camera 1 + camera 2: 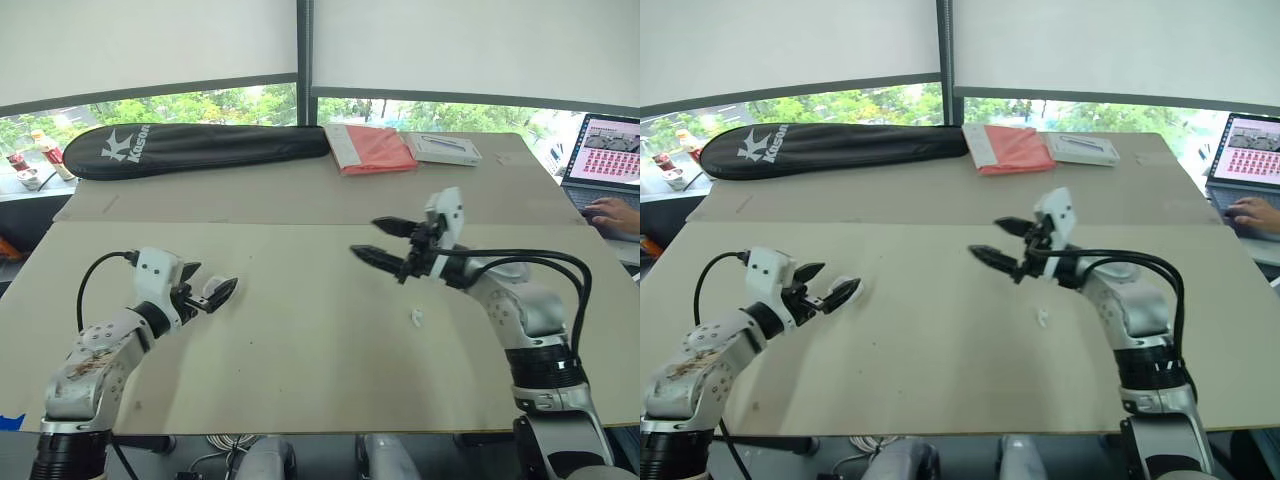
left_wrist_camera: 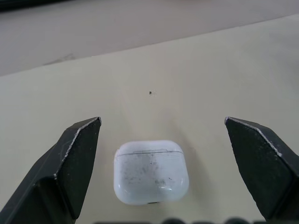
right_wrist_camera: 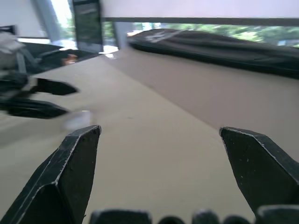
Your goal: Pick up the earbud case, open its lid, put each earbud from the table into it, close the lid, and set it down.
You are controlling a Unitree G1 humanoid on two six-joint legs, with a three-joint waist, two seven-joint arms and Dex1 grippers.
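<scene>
The white earbud case (image 2: 151, 171) lies on the beige table (image 1: 300, 340) with its lid shut. My left gripper (image 1: 208, 282) is open low over the table at the left, one black finger on either side of the case and neither touching it. A small white earbud (image 1: 417, 317) lies on the table right of centre. My right gripper (image 1: 385, 243) is open and empty, raised above the table just behind and left of that earbud. The right wrist view shows the left gripper (image 3: 39, 99) and the case (image 3: 77, 119), blurred, in the distance.
A long black racket bag (image 1: 190, 148) lies across the back of the table, with an orange-and-white book (image 1: 372, 148) and a flat white box (image 1: 445, 148) beside it. A laptop (image 1: 605, 150) with a person's hand (image 1: 612, 212) on it is at the far right.
</scene>
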